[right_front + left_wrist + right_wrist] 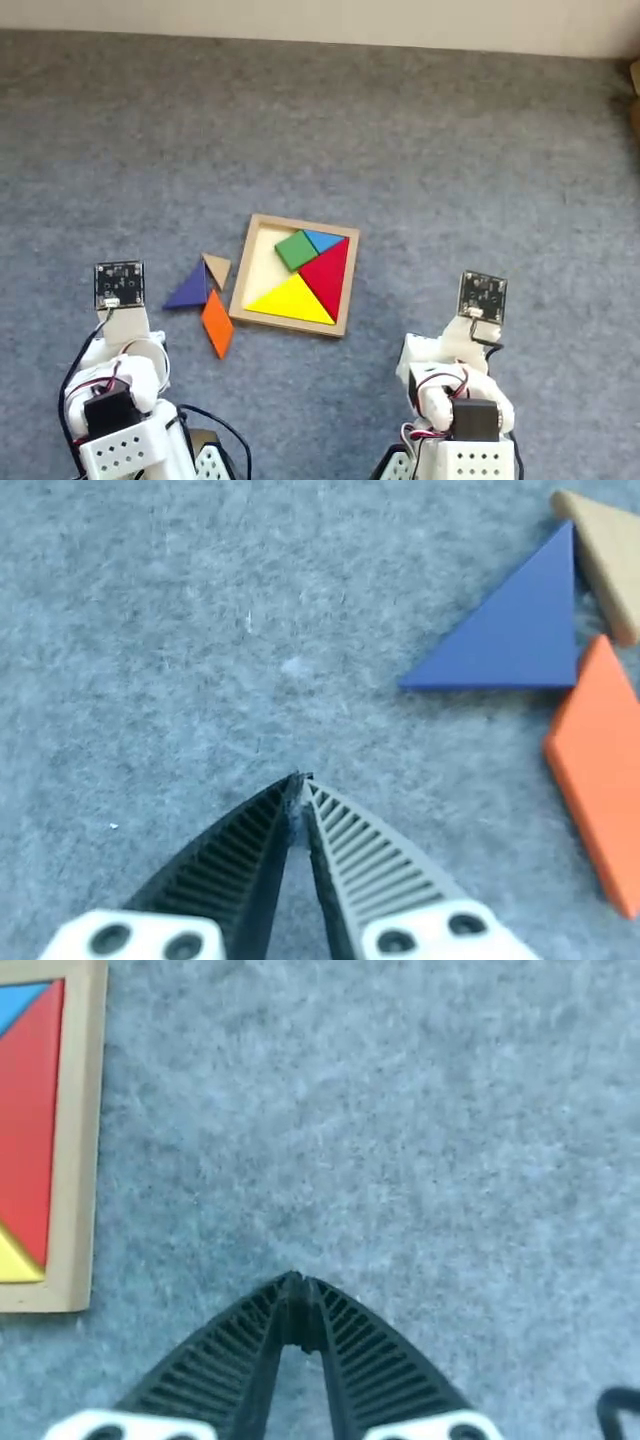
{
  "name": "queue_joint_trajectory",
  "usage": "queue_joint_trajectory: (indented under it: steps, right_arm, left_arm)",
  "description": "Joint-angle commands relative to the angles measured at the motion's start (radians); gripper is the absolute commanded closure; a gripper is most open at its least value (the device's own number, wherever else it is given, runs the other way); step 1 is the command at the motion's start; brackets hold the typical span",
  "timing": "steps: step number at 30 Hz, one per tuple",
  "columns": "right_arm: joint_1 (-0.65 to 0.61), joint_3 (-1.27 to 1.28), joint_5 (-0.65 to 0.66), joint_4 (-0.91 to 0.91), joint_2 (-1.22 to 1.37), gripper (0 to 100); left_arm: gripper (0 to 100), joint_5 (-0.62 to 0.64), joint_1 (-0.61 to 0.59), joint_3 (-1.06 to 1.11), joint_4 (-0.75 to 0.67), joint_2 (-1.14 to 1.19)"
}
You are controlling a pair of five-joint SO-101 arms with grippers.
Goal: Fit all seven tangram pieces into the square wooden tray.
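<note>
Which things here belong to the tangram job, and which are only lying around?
Belong to the job: wooden tray; in it green square, light blue triangle, red triangle, yellow triangle; outside it dark blue triangle, tan triangle, orange parallelogram.

Not of the job: the grey carpet underneath.

Four pieces (pixel 322 272) sit inside the tray (pixel 351 285); three others (pixel 192 289) lie clustered just beside its left edge
</note>
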Motion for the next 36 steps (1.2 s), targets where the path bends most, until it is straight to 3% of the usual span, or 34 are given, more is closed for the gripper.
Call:
queue_joint_trajectory:
  steps: [1, 6, 11, 16, 24, 28, 36]
  right_arm:
    - [0.028, 0.151, -0.009, 0.005, -0.024, 99.2]
    - [0.028, 0.151, -0.009, 0.005, -0.024, 99.2]
    - [0.028, 0.151, -0.009, 0.005, -0.024, 99.2]
    - [0.028, 0.151, -0.009, 0.005, -0.024, 99.2]
    - [0.028, 0.151, -0.009, 0.005, -0.024, 99.2]
    - [0.028, 0.151, -0.009, 0.005, -0.024, 99.2]
    - [0.028, 0.151, -0.009, 0.005, -0.024, 99.2]
  left_arm:
    - [99, 0.000, 0.007, -0.088, -0.063, -0.036]
    - [99, -0.219, 0.090, -0.174, -0.081, -0.036]
    - [99, -0.176, 0.217, -0.295, 0.060, -0.035]
    - [99, -0.176, 0.236, -0.326, 0.060, 0.004]
    - [99, -0.169, 0.369, -0.524, 0.009, 0.453]
    - [99, -0.084, 0.404, -0.642, -0.014, 0.685]
    - [85, -0.072, 0.401, -0.679, -0.130, 1.018]
